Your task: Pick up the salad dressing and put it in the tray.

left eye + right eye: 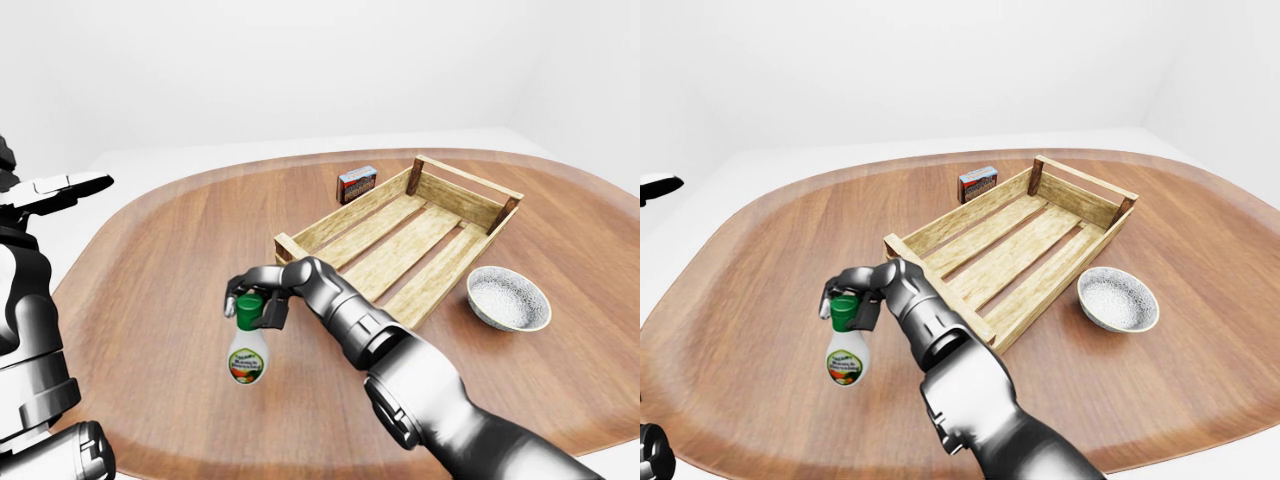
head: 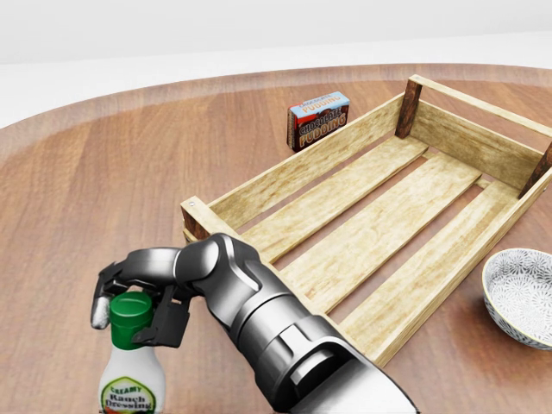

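Note:
The salad dressing (image 2: 131,388) is a white bottle with a green cap and a ranch label. It hangs upright from my right hand (image 2: 134,312), whose fingers are shut round the cap. It is left of the tray's near corner and outside it, as the left-eye view shows with the bottle (image 1: 247,355) under the hand (image 1: 250,305). The tray (image 2: 302,168) is a slatted wooden crate with nothing in it. My left hand (image 1: 60,190) is raised at the far left of the left-eye view, fingers spread, holding nothing.
A chocolate pudding box (image 2: 318,119) stands just beyond the tray's far long wall. A patterned white bowl (image 2: 522,293) sits to the right of the tray. All rest on a round wooden table (image 1: 170,230).

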Controlling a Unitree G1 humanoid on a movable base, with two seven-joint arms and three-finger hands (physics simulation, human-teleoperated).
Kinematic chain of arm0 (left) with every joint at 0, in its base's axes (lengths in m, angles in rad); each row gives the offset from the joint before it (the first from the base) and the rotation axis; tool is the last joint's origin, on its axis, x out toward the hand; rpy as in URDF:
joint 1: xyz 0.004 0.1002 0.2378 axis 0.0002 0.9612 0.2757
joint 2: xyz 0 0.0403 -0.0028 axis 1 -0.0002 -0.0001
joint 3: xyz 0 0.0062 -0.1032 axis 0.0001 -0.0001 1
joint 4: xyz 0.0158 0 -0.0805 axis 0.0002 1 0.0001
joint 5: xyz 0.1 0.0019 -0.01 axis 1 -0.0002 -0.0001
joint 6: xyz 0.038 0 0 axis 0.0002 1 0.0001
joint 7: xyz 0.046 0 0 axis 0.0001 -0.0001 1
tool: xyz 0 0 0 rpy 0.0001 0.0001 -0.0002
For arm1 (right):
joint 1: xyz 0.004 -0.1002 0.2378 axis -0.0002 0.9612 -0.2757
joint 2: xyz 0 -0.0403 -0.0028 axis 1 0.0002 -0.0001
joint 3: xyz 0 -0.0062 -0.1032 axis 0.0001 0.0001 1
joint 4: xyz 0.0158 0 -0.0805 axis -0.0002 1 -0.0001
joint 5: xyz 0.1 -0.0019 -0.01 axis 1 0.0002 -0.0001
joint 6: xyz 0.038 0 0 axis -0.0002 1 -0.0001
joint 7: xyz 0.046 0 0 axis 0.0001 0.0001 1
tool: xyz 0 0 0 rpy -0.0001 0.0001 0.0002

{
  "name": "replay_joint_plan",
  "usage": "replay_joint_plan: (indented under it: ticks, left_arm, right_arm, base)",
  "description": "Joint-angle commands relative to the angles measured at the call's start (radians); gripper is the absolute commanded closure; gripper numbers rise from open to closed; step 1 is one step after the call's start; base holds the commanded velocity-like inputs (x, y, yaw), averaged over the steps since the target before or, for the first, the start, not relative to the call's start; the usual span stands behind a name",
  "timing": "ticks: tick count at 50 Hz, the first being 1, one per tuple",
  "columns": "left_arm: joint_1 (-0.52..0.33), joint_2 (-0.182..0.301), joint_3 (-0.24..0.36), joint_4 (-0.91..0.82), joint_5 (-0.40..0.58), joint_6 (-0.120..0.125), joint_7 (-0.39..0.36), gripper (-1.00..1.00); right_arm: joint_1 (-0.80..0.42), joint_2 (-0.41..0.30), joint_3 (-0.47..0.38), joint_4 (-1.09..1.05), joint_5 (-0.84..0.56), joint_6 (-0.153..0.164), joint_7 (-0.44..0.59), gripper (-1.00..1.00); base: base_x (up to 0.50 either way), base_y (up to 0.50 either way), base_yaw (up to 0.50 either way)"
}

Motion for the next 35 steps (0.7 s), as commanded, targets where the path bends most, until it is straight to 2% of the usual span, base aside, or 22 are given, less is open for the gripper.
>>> replay_joint_plan:
  ticks: [1,12,23,35]
  left_arm:
    - [0.001,-0.003,-0.001,-0.002,0.002,0.000,-0.003,-1.00]
    - [0.001,-0.001,-0.001,0.002,0.001,0.000,-0.003,-1.00]
    - [-0.001,-0.001,-0.002,0.009,0.005,0.000,-0.005,-1.00]
    - [-0.005,0.000,-0.004,0.021,0.007,0.000,-0.004,-1.00]
  right_arm:
    - [-0.146,-0.015,-0.046,-0.037,0.084,0.000,0.000,0.98]
    - [-0.266,-0.081,-0.069,-0.064,0.140,0.000,0.000,0.98]
    - [-0.399,-0.245,-0.096,-0.097,0.170,0.000,0.000,0.98]
    - [-0.404,-0.437,-0.096,-0.220,0.069,0.000,0.000,0.98]
  base:
    - [0.00,0.00,0.00]
    - [0.00,0.00,0.00]
    - [0.00,0.00,0.00]
    - [0.00,0.00,0.00]
